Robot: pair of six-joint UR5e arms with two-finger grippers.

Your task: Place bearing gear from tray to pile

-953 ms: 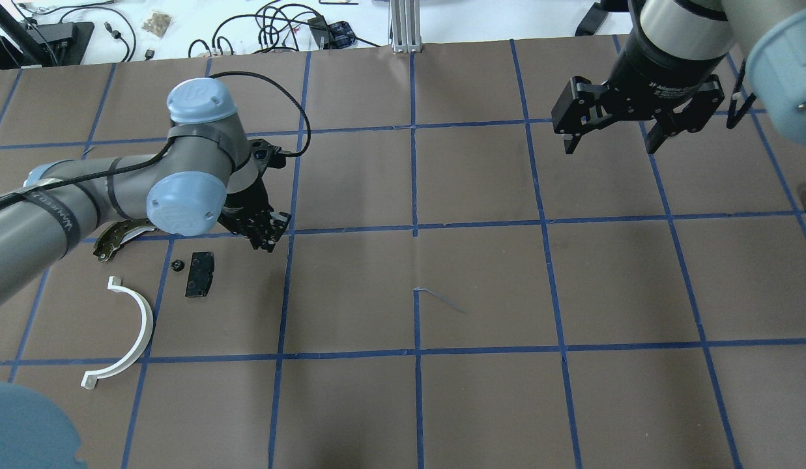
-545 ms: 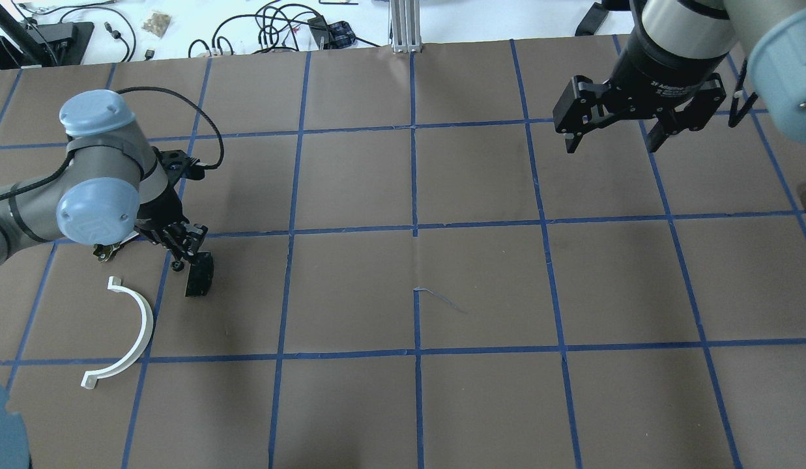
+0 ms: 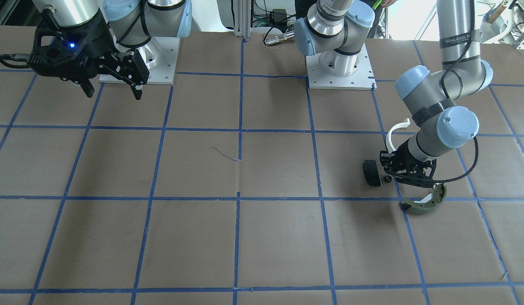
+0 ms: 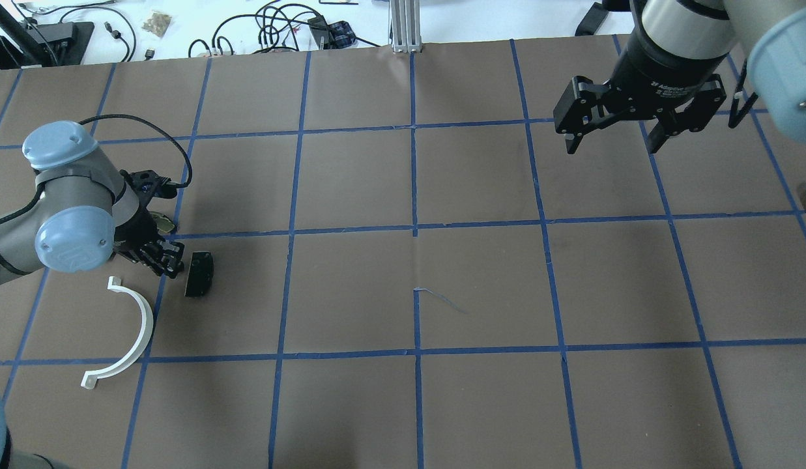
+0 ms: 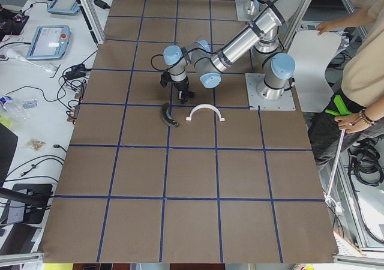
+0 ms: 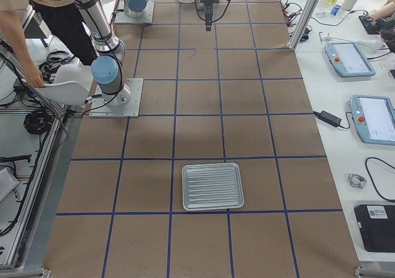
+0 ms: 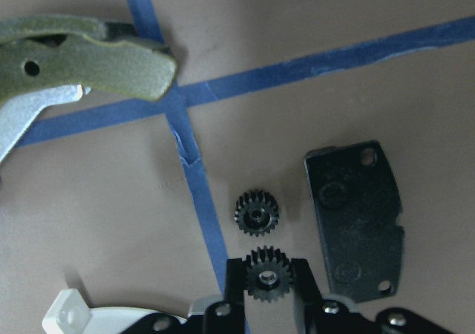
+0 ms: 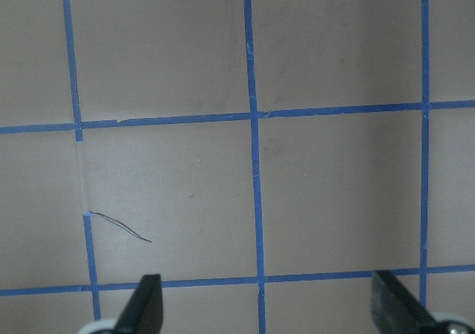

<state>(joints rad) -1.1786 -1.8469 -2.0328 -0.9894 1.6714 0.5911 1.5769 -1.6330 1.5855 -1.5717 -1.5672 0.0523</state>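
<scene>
Left hand (image 7: pixel 268 280), clamped on a gear (image 7: pixel 269 273), hangs apparently low over the pile (image 7: pixel 356 219), so release should follow; right hand (image 4: pixel 610 148) gapes idle.

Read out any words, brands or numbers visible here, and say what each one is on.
"WANJEED", end cut off: strap on the left arm.
"2F Adaptive", rest blurred: black housing of the right end effector.
Pendant screens: too small to read.
</scene>
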